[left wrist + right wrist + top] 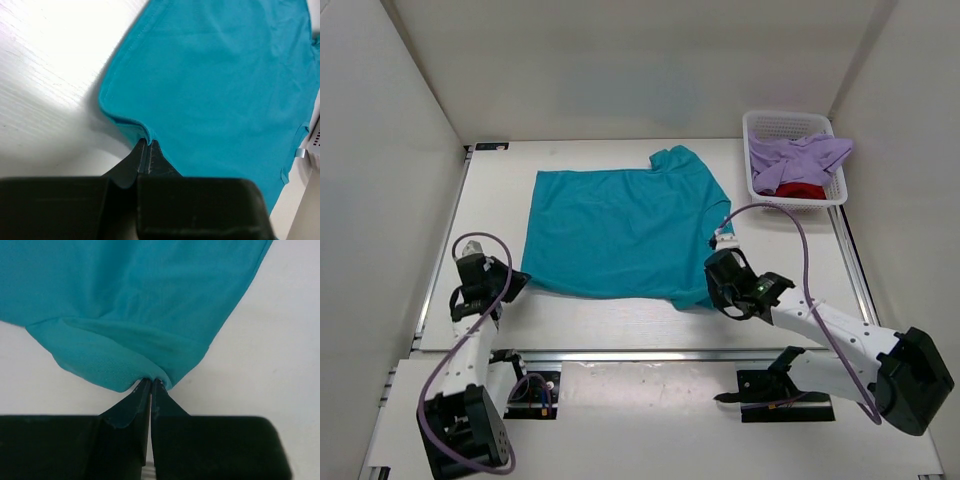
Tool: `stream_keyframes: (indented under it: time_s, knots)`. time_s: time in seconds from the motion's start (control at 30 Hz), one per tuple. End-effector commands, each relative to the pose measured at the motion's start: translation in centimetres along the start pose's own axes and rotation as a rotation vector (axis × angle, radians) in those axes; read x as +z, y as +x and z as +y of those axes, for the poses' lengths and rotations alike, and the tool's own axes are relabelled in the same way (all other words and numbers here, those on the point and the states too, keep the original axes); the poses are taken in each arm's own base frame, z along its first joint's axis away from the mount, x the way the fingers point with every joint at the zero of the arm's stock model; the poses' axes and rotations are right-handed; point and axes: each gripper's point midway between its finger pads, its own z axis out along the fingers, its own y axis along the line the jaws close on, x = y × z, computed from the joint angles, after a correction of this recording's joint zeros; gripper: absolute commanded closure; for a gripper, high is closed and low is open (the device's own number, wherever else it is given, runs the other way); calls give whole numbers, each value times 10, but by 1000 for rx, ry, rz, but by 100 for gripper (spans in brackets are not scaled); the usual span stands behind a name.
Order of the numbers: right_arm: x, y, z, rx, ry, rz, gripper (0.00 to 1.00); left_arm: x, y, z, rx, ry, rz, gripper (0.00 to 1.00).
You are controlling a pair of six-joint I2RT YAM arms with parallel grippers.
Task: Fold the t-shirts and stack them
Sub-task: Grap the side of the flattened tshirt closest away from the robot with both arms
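So the teal t-shirt (pixel 620 232) is spread mostly flat in the middle of the white table (pixel 500 190), with one sleeve sticking up toward the far right. The left gripper (pixel 513 283) sits at the shirt's near-left corner, and in the left wrist view its fingers are pressed together with a little bunched-up bit of the hem (pixel 142 135) pinched at the tips. Same deal on the other side: the right gripper (pixel 712 292) is at the near-right corner, jaws closed tight on a fold of the teal fabric (pixel 150 375), which puckers up right at the fingertips. Over in the far right corner there's a white lattice basket (pixel 757 180) holding the lavender t-shirt (pixel 800 158), crumpled and draped over the rim, with the red t-shirt (pixel 801 189) peeking out underneath it.
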Motion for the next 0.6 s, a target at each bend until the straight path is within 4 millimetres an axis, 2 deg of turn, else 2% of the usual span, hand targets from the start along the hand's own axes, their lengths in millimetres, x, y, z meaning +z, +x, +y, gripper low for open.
stream_keyframes:
  time_s: [0.0, 0.07, 0.13, 0.2, 0.23, 0.27, 0.33, 0.37, 0.4, 0.43, 0.47, 0.53, 0.57]
  knots:
    - [-10, 21, 6, 150, -12, 73, 100, -10, -1, 6, 57, -2, -35, 100]
    - [-14, 26, 5, 188, -57, 99, 100, -14, -4, -2, 73, 22, -50, 100]
    - [-16, 14, -8, 215, -67, 59, 100, -14, -9, -11, 71, 37, -57, 100]
    - [-14, -12, -21, 290, -95, -1, 100, -8, -6, -19, 69, 45, -26, 100]
    - [-13, -24, -30, 305, -85, -22, 100, -6, -14, -28, 63, 56, -49, 100]
    - [-11, -32, -32, 319, -93, -33, 100, -1, -9, -29, 68, 46, -23, 100]
    - [-1, -55, -41, 319, -62, -41, 100, 9, -19, -40, 67, 31, -22, 100]
    - [8, -55, -42, 309, -47, -9, 100, 9, -25, -48, 65, 42, -27, 100]
    - [9, -75, -42, 304, -43, -52, 100, 15, -27, -48, 61, 32, -21, 100]
    - [18, -85, -45, 305, -29, -45, 100, 17, -37, -53, 46, 38, -41, 100]
    - [29, -87, -43, 290, -30, -27, 100, 22, -39, -53, 30, 27, -30, 100]
    - [40, -118, -53, 285, -8, -56, 100, 34, -40, -57, 21, 27, -15, 100]
    - [54, -117, -54, 263, 1, -27, 100, 37, -43, -63, 18, 31, -18, 100]
